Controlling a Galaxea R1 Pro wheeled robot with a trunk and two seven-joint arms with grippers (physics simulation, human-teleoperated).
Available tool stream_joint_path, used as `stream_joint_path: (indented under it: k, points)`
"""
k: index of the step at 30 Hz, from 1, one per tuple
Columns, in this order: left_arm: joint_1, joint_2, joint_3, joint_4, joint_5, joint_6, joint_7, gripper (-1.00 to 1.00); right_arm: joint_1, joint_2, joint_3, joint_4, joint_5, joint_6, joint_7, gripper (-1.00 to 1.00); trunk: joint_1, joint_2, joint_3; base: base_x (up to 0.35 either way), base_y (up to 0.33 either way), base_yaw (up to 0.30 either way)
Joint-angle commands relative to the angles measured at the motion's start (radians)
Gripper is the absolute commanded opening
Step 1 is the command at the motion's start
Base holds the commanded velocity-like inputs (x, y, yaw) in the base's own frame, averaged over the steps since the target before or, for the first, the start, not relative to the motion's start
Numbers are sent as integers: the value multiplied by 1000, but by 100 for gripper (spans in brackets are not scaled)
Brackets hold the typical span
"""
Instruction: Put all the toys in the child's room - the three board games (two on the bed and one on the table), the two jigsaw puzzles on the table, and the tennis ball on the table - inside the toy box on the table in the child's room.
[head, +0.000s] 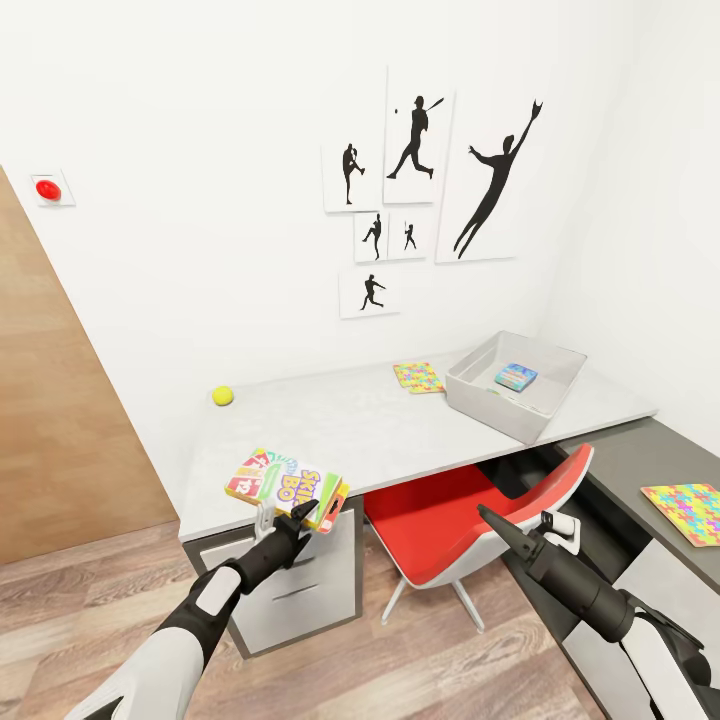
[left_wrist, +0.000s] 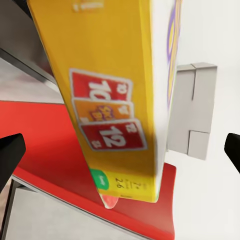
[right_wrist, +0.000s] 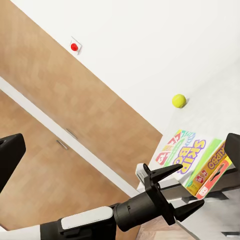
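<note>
My left gripper (head: 303, 517) was spread open around the yellow board game (head: 286, 486) at its near edge, with the game lying on the near left corner of the table (head: 330, 440). In the left wrist view the board game (left_wrist: 112, 100) stood between my fingertips, its long axis running away from the claw. My right gripper (head: 498, 527) hung spread and empty over the red chair (head: 470, 515). The toy box (head: 470, 390) sat far and to the right of my left claw, on the far right end of the pale top, a small blue box (head: 515, 376) already in it. Judgement: the carry had to run rightward and away, across the table. The tennis ball (head: 222, 396) lay far left; one jigsaw puzzle (head: 418, 377) just left of the toy box, the other jigsaw puzzle (head: 690, 510) on the dark section, nearer my right arm.
</note>
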Motion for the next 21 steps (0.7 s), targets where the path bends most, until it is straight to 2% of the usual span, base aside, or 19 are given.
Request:
stream_joint_path:
  k: [1, 21]
  points:
    - [-1, -1, 4, -1, 4, 8, 0, 100, -1, 0, 0, 0, -7, 8, 0, 100, 0, -1, -1, 0, 0, 0]
    - [-1, 2, 3, -6, 4, 6, -2, 100, -1, 0, 0, 0, -6, 8, 0, 100, 0, -1, -1, 0, 0, 0]
